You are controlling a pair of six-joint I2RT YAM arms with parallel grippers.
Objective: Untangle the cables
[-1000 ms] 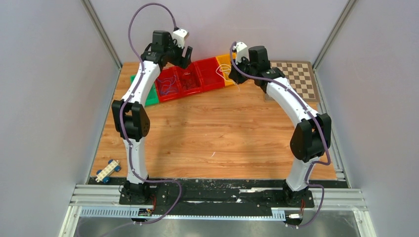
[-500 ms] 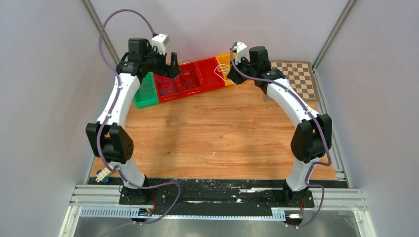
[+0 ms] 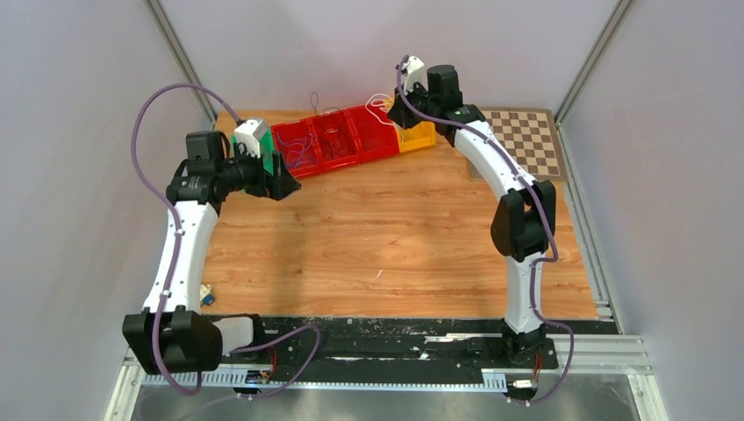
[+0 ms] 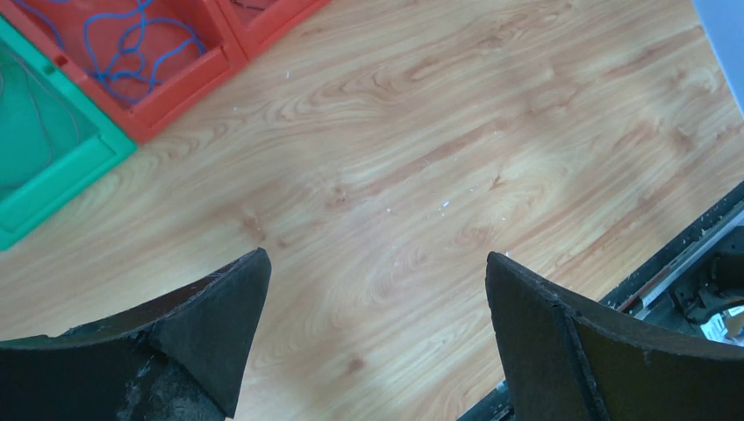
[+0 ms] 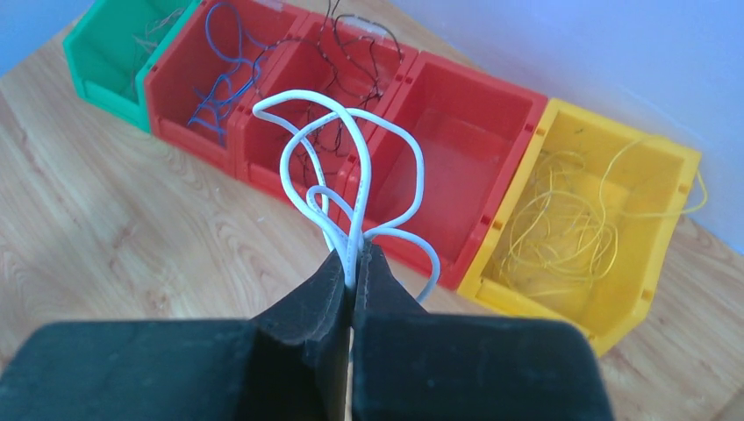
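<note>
**White cable lifted, one bin left to fill**

The right hand (image 5: 354, 263) is clenched on the white cable (image 5: 351, 140), its two fingers pressed together with several strands pinched between the tips. From that pinch the cable rises in a few stiff loops that cross one another just ahead of the fingertips, and one loop sags to the hand's right. The hand hangs over the row of bins at the far edge of the desk (image 3: 395, 237), and the cable touches none of them.

Directly beyond and below the fingertips sits a red bin (image 5: 456, 167) that looks bare. To the hand's right is the yellow bin (image 5: 544, 307), with the yellow cable (image 5: 553, 228) coiled loosely inside. To its left are a red bin (image 5: 263, 171) holding a dark cable (image 5: 351, 57) and another red bin (image 5: 189, 132) holding the blue cable (image 5: 217, 83). A green bin (image 5: 103, 95) comes last, and its contents are too faint to name.

The left hand (image 4: 373, 272) is released, fingers spread wide with nothing between them, over bare desk near the green end of the row.

Most of the sorting looks done, since each coloured cable lies apart in its own bin. What appears to remain is the white cable. Its loops need to open out, and it probably belongs in the bare red bin under the right hand.
</note>
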